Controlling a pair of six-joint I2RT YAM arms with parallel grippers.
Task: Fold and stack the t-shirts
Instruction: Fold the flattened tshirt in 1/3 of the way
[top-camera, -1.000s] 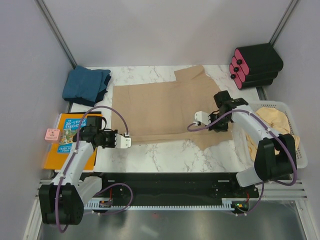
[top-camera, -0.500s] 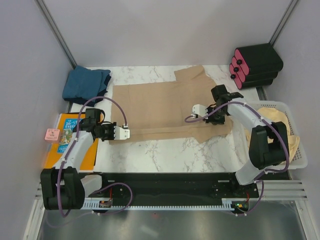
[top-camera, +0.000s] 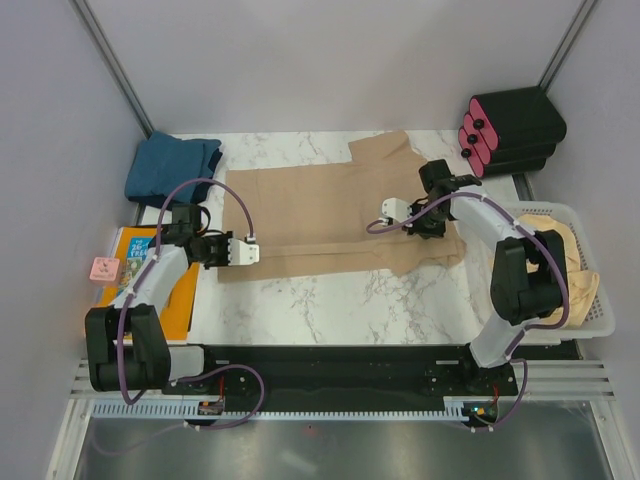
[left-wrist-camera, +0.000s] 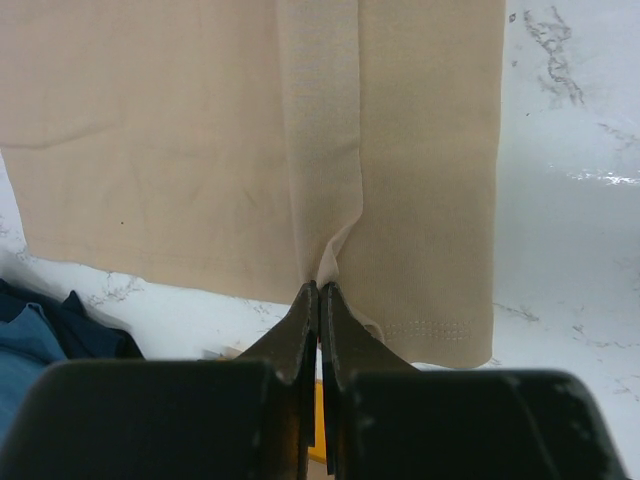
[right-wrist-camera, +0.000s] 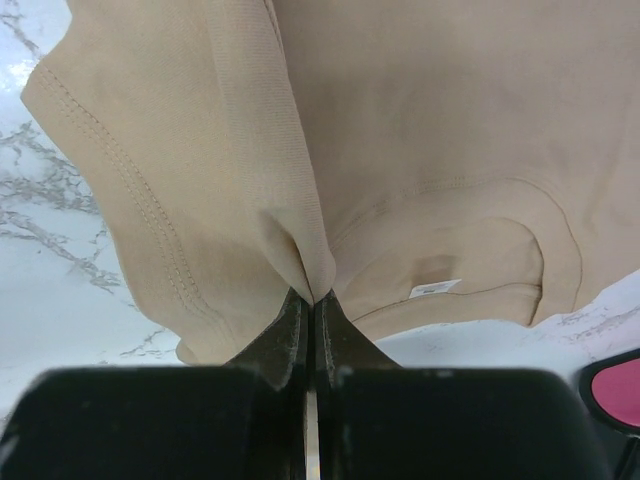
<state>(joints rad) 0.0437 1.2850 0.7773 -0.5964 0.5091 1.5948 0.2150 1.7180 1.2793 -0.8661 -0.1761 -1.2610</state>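
Pinching the tan t-shirt (top-camera: 330, 215) at both ends. Spread flat on the marble table (top-camera: 330, 295) between the two tools, long axis running from one straight to the other. Hem end at the left gripper (left-wrist-camera: 318, 298), neck end at the right gripper (right-wrist-camera: 311, 298). One sleeve poking away from both arms toward the far edge, the other lying on the near side, just under the right gripper's wrist.

Left: fingers pressed together on a small raised ridge of cloth at the hem edge. From the tips, a narrow lengthwise crease running straight ahead down the shirt. Hem stitching just right of the jaws, bare marble beyond that.

Right: fingers likewise clamped tight on a peak of cloth beside the neckline. Collar curve and small white label just ahead and to the right of the tips; a stitched sleeve edge to their left.

Off beyond the left gripper and to its left, against the far corner: the folded teal-blue shirt (top-camera: 172, 168). Behind that gripper, under its arm: an orange book (top-camera: 130, 285). Right of the right gripper: a white basket (top-camera: 560, 207) with a pale beige shirt (top-camera: 565, 238) crumpled inside.
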